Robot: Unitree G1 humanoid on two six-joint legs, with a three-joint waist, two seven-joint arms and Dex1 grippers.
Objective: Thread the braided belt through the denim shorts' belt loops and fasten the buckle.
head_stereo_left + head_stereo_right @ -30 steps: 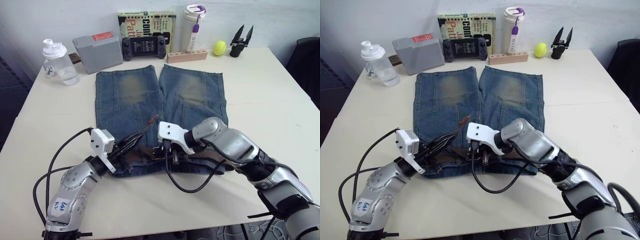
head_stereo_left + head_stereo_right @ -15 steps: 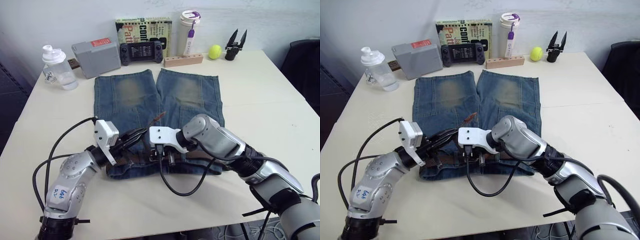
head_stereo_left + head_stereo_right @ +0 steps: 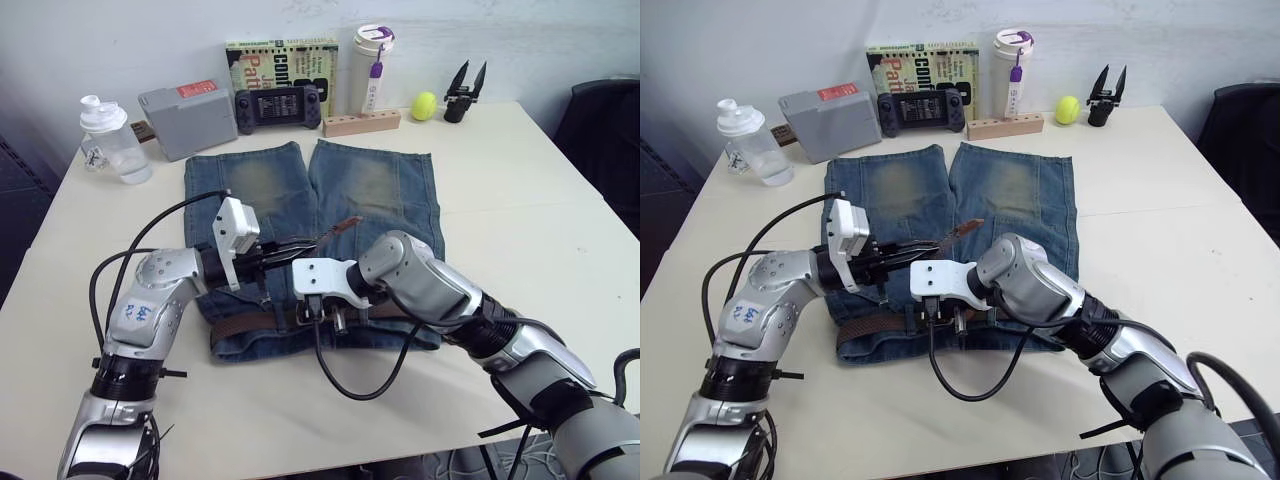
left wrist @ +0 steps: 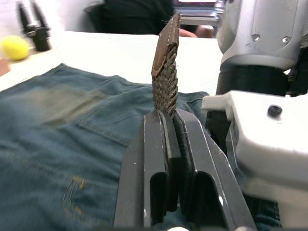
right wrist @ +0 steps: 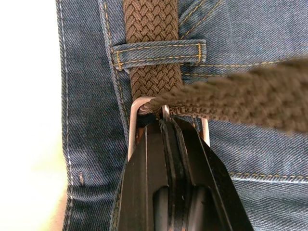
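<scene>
A: Jaws status? What's changing?

B: Left gripper [image 4: 166, 126] is clamping the braided belt [image 4: 165, 86] below its leather tip, now raising it higher over the denim shorts [image 3: 262, 190]. Right gripper [image 5: 166, 126] is pinching the buckle [image 5: 139, 107] at the waistband, beside a belt loop [image 5: 159, 49].

A: Meaning?

B: Belt's threaded; fastening's probably starting.

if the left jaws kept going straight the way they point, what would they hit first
Probably nothing nearby; they point past the right arm's white wrist housing, close beside the left gripper, which is shut on the braided belt. Depth is unclear.
</scene>
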